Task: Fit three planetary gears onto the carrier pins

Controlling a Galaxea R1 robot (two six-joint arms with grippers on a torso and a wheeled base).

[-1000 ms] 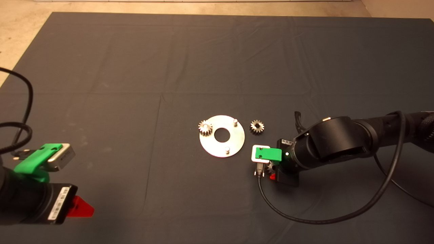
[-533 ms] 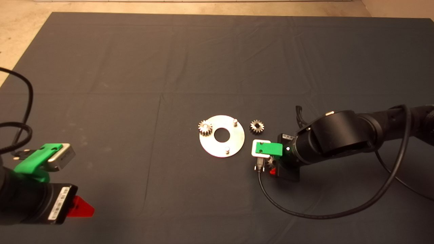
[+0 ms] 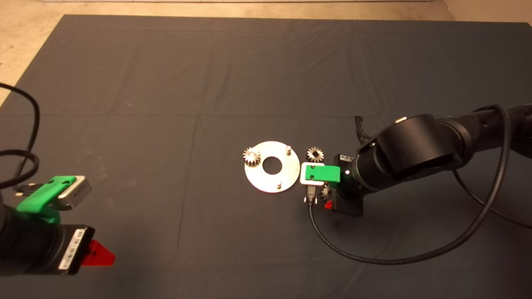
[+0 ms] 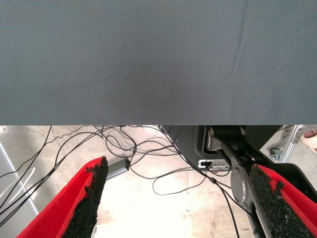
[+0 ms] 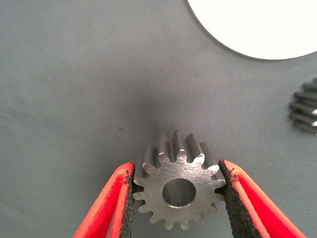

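Steel planetary gear (image 5: 178, 191) sat clamped flat between the right gripper (image 5: 177, 198) pads, bore vertical, just right of the carrier disc (image 3: 272, 166), whose nearest free pin (image 3: 279, 182) lay leftward. The left gripper (image 4: 181, 203) waited open, well apart.

Robotics lab/test bench — tabletop w/ dark mat (image 3: 124, 83), bare pale concrete floor (image 3: 25, 29) beyond its edge. Loose cables (image 4: 133, 148) tangled on floor, small grey box (image 4: 118, 167), black machine base (image 4: 223, 144) nearby. Metal disc (image 3: 272, 166) w/ gears laid out — assembly trial setup.
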